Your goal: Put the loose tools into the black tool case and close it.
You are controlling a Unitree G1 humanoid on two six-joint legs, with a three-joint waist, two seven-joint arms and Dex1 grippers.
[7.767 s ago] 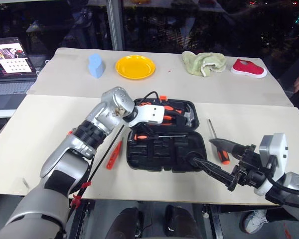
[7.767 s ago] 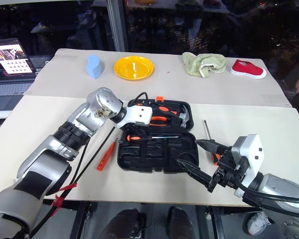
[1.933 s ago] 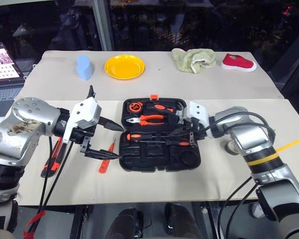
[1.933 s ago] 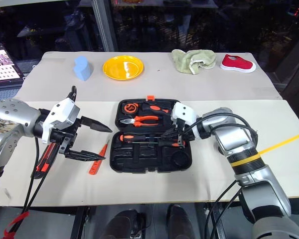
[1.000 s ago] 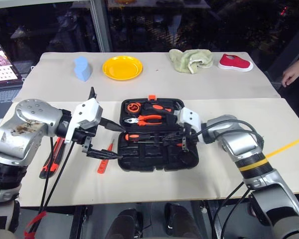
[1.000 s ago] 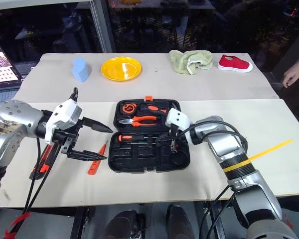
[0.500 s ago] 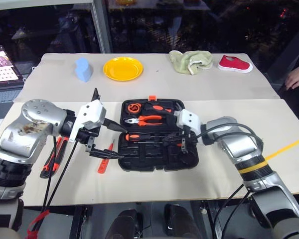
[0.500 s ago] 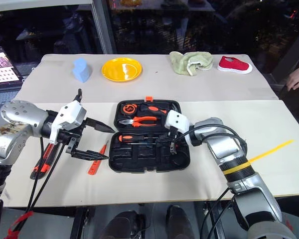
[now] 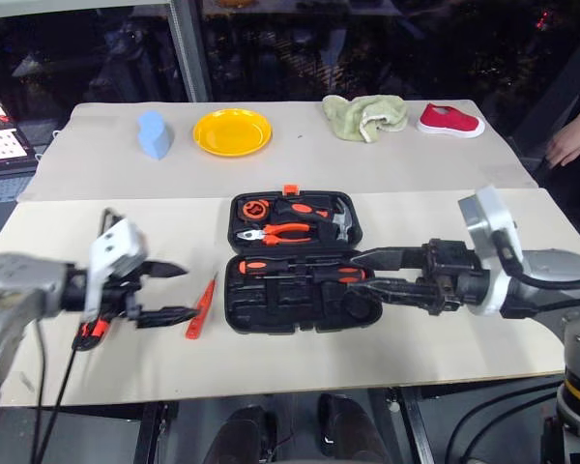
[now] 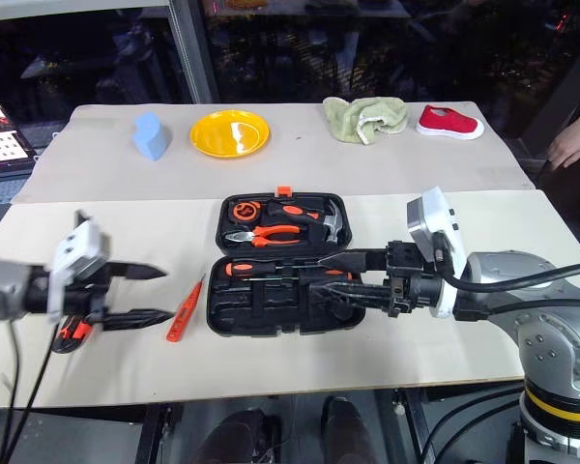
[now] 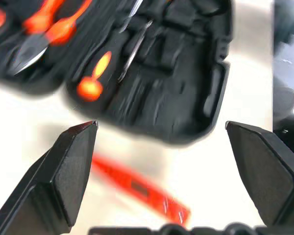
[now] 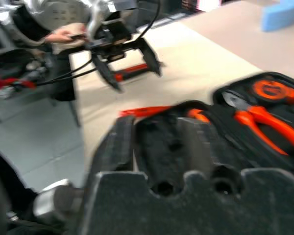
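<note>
Left eye view, black tool case open, holding pliers, seemingly two screwdrivers; both pincers spread, empty

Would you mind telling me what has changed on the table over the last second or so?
The right gripper has let go of the screwdriver it was pressing into the tool case and pulled back to the right, jaws open. The left gripper has drawn away to the left, still open. The red tester and utility knife lie on the table as before; the case stays open.
</note>
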